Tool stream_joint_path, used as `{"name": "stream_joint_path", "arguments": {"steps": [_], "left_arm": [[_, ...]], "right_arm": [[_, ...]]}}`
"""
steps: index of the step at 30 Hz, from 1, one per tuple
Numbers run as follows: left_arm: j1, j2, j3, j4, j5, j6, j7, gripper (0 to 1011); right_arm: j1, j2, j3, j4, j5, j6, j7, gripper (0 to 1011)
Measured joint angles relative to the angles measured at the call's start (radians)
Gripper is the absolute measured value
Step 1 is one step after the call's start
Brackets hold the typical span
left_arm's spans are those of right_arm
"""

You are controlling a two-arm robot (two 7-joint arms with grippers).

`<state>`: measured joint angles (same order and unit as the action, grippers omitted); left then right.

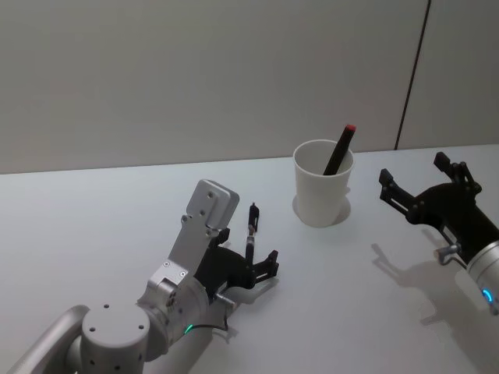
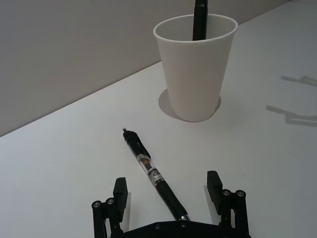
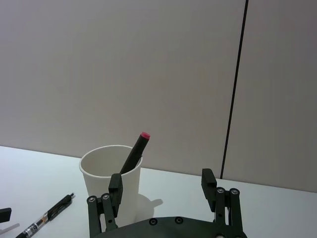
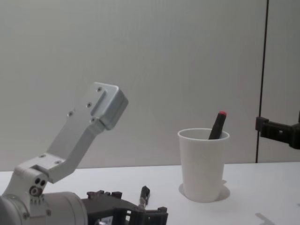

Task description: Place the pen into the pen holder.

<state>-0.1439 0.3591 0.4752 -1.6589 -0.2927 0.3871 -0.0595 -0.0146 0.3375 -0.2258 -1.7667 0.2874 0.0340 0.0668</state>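
Our left claw is low over the worktop, jaws spread wide. The left wrist view shows the pen lying flat between them, touching neither. From the head we see the cup beyond the pen's tip, well apart. The right wrist view adds a red-capped pen leaning inside the cup. Our right claw hangs open to the right of the cup, holding nothing.

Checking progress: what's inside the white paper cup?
One black pen with a red end leans inside the white paper cup; its lower part and the cup's floor are hidden.
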Motion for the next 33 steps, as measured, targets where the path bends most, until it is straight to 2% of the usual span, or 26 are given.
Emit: {"name": "stream_joint_path", "arguments": {"steps": [13,33], "left_arm": [[0.003,-0.009,0.001,-0.002,0.007,0.017,0.009,1001],[-0.012,-0.034,0.009,0.017,0.061,0.052,-0.006,1001]], "right_arm": [[0.0,0.0,0.0,0.0,0.0,0.0,0.0,1001],[0.0,0.0,0.0,0.0,0.0,0.0,0.0,1001]]}}
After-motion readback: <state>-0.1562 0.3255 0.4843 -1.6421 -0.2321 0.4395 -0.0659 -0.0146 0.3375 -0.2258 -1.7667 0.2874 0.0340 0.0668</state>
